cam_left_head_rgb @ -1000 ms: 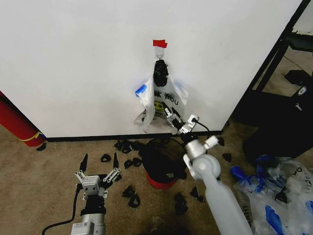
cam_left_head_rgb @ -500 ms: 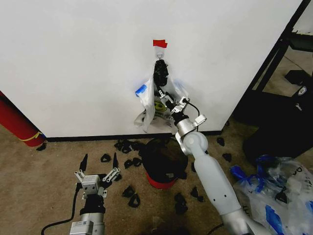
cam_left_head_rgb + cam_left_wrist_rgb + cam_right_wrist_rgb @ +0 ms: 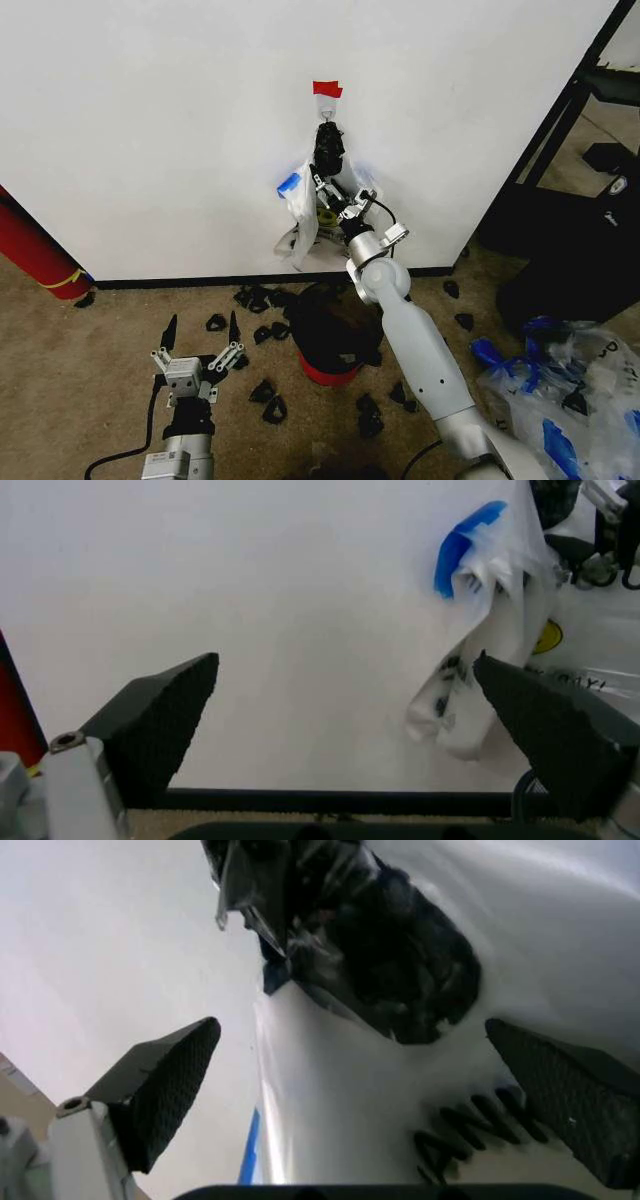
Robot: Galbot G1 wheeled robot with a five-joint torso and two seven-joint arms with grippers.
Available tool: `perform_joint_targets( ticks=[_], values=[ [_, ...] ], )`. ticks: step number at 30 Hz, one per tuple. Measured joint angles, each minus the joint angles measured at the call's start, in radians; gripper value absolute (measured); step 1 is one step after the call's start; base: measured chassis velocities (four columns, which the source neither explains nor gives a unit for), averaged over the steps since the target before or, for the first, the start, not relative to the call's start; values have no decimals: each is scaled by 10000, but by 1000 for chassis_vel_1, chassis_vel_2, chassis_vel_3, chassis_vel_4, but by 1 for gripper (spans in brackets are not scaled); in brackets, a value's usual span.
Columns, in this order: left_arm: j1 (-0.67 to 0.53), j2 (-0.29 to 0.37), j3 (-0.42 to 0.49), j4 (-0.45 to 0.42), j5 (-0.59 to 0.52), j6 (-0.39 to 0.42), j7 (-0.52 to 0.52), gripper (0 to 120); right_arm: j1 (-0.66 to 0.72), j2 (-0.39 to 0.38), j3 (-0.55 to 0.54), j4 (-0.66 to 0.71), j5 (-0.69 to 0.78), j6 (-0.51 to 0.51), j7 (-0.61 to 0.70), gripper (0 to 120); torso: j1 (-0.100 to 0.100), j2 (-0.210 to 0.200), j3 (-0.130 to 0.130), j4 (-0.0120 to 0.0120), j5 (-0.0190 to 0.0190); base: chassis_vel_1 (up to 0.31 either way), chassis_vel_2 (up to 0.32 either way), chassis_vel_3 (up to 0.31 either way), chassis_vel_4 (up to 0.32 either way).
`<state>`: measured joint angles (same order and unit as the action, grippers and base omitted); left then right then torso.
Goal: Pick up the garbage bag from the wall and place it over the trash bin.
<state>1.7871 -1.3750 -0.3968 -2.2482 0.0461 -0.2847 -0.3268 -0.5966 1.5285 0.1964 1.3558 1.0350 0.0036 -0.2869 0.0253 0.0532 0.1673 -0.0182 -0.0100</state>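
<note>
The garbage bag (image 3: 300,215), thin whitish plastic with a blue patch, hangs from a small hook under a red tape piece (image 3: 326,89) on the white wall (image 3: 150,130). A dark crumpled bunch sits at its top. My right gripper (image 3: 333,197) is raised against the bag's upper part. It is open, and its pads (image 3: 165,1087) stand wide on either side of the dark bunch and the black lettering (image 3: 352,1027). The black trash bin (image 3: 330,340) with a red base stands on the floor below the bag. My left gripper (image 3: 200,350) hovers low and open, facing the wall and the bag (image 3: 470,697).
A big red cylinder (image 3: 35,255) with a yellow band leans at the left. Black scraps (image 3: 262,300) lie scattered on the carpet around the bin. A heap of clear-and-blue bags (image 3: 560,400) lies at the right, with a black frame (image 3: 570,120) behind it.
My right arm has reached in, carrying its gripper roughly level to the bag's upper part below the hook. The left arm has not moved.
</note>
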Motion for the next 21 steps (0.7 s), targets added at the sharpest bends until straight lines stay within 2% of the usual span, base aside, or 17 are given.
perform_joint_targets(
  ticks=[4, 10, 11, 15, 17, 21],
  values=[
    [-22, 8, 1, 3, -6, 4, -1, 100, 74, 29, 2, -21, 0, -12, 3, 92, 0, 0, 0, 1, 0, 0, 0, 0, 0],
    [-44, 24, -7, 3, -46, 23, -8, 100, 137, 46, -9, -17, 9, -31, 40, 66, -1, 0, 0, 1, 0, 0, 0, 0, 0],
    [-44, 24, -7, 3, -46, 23, -8, 100, 137, 46, -9, -17, 9, -31, 40, 66, -1, 0, 0, 1, 0, 0, 0, 0, 0],
    [-34, 21, -14, 2, -56, 21, -22, 100, 137, 39, -3, -24, 16, -39, 110, 47, -1, 0, 0, 1, 0, 0, 0, 0, 0],
    [-30, 21, -15, 0, -57, 21, -23, 100, 137, 36, -3, -25, 13, -41, 112, 43, -1, 0, 0, 1, 0, 0, 0, 0, 0],
    [-10, 12, -9, -45, -59, 21, -26, 100, 132, 29, 10, -5, -6, -46, 143, 25, -1, 0, 0, 1, 0, 0, 0, 0, 0]
  ],
)
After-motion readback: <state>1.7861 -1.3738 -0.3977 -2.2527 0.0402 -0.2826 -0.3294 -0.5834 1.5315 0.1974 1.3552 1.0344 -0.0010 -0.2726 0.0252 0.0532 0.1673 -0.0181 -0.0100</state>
